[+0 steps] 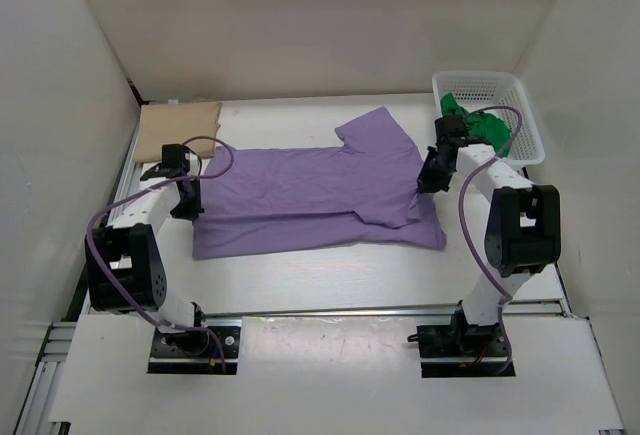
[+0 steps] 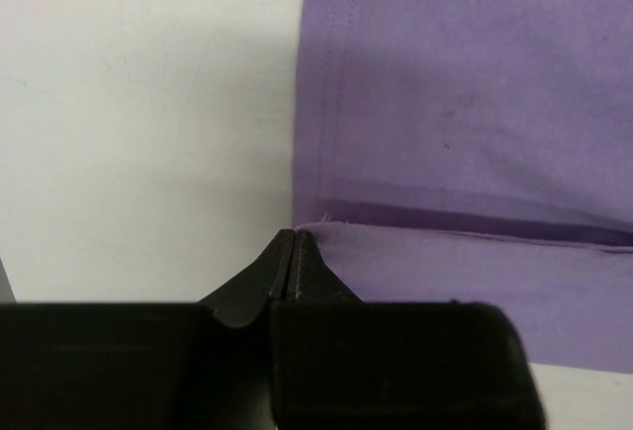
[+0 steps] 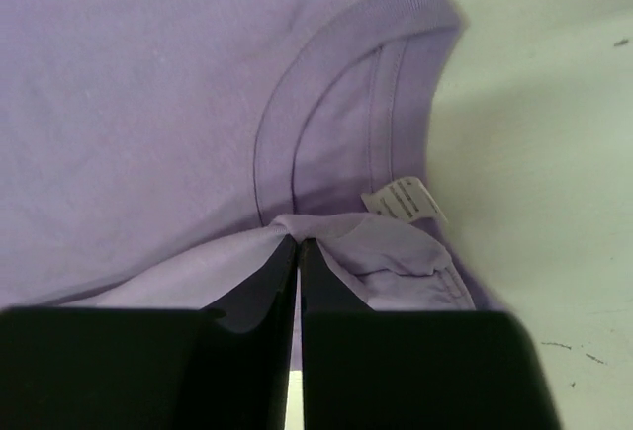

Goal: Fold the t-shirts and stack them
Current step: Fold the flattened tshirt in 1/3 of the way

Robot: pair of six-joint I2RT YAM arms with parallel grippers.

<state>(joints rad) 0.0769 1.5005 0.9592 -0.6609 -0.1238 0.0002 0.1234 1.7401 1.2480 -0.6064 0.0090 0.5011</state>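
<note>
Three t-shirts, all soft plain cloth. One tan t-shirt [image 1: 178, 127] is folded to a flat rectangle at the far left corner of the worktop [image 1: 300, 280]. One green t-shirt [image 1: 490, 127] lies crumpled inside the single white plastic lattice basket [image 1: 478, 76] at the far right corner. One purple t-shirt [image 1: 300, 195] is spread flat across the worktop centre, its near long side doubled over on itself and one sleeve pointing toward the far edge. Two grippers, black, two fingers each. Left gripper [image 2: 295, 242]: tips pressed together on the corner of the stitched hem [image 2: 318, 94] at the shirt's left end, bare white worktop just beside. Right gripper [image 3: 298, 244]: tips closed at the shirt's right end, pinching a bunched fold of purple cloth just below the curved, ribbed neckband [image 3: 321, 69]. A small white label [image 3: 404, 199] sits just beside the pinch.
</note>
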